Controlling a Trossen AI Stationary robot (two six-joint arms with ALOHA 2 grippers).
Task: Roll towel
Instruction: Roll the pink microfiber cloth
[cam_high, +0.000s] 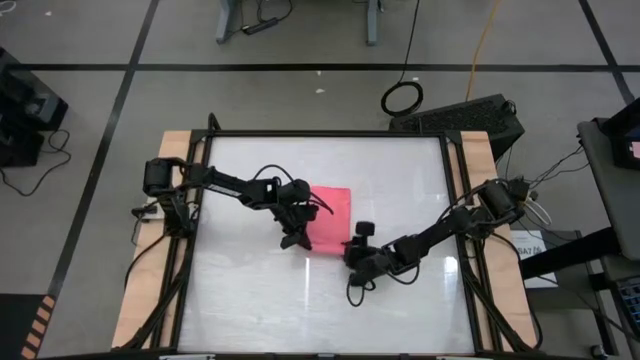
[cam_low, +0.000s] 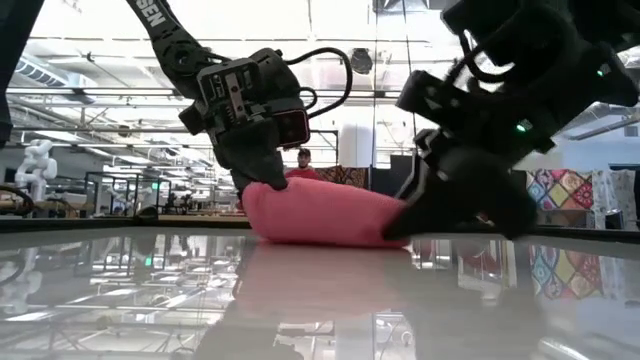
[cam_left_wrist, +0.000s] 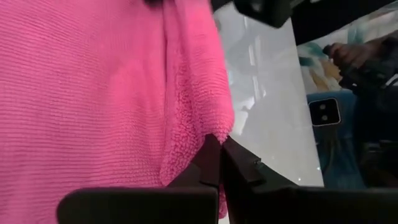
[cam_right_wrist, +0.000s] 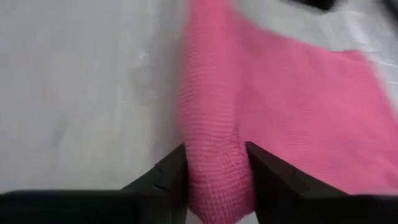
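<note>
The pink towel (cam_high: 335, 212) lies on the white table top near the middle, bunched into a low hump in the low view (cam_low: 320, 215). My left gripper (cam_high: 293, 238) stands at the towel's near left corner with its fingers shut (cam_left_wrist: 219, 163). My right gripper (cam_high: 352, 248) is at the towel's near right edge, its fingers on both sides of a raised fold of the cloth (cam_right_wrist: 216, 180). My left gripper touches the towel's thick doubled edge (cam_left_wrist: 194, 140) with its shut fingertips, slanting down from the table's left. Whether any cloth is caught between the fingers, I cannot tell. The towel rests on the table beside them. My right gripper has a raised fold of the towel (cam_right_wrist: 214, 146) between its two part-open fingers, at the cloth's near right edge. It comes slanting down from the table's right. The fold stands up between the fingers; the rest of the towel (cam_right_wrist: 305, 106) lies flat on the table.
A black frame (cam_high: 330, 134) rims the white top, with wooden strips at both sides (cam_high: 170, 150). Bare glossy surface lies toward the near edge (cam_high: 300, 310). A person (cam_low: 303, 160) shows far off in the room behind the table.
</note>
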